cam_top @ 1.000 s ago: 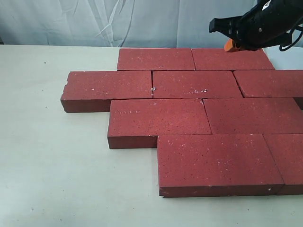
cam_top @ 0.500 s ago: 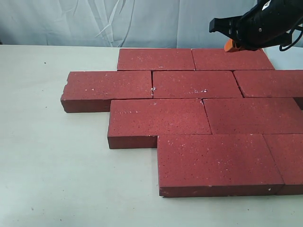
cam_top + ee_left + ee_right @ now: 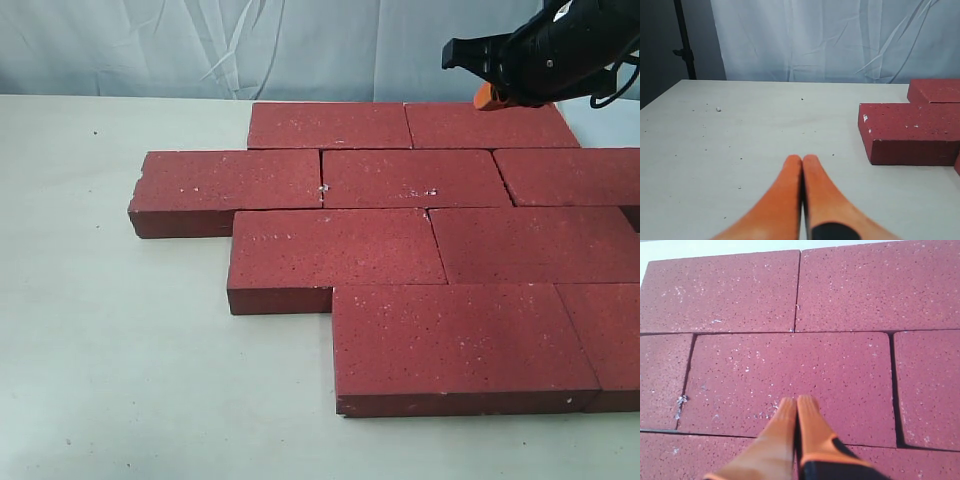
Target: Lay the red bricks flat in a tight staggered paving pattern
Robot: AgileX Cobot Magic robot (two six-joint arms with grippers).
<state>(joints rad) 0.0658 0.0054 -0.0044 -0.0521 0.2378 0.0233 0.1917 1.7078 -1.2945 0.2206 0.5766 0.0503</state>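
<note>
Several red bricks lie flat on the pale table in four staggered rows, edges close together. My right gripper hovers above the back right of the paving, shut and holding nothing. In the right wrist view its orange fingertips are pressed together over the middle of one brick, with thin joints around it. My left gripper is shut and empty over bare table, apart from the leftmost brick. It is out of sight in the exterior view.
A wrinkled white curtain hangs behind the table. A dark stand shows at the table's far corner in the left wrist view. Bare tabletop lies left of and in front of the bricks. The paving runs off the exterior view's right edge.
</note>
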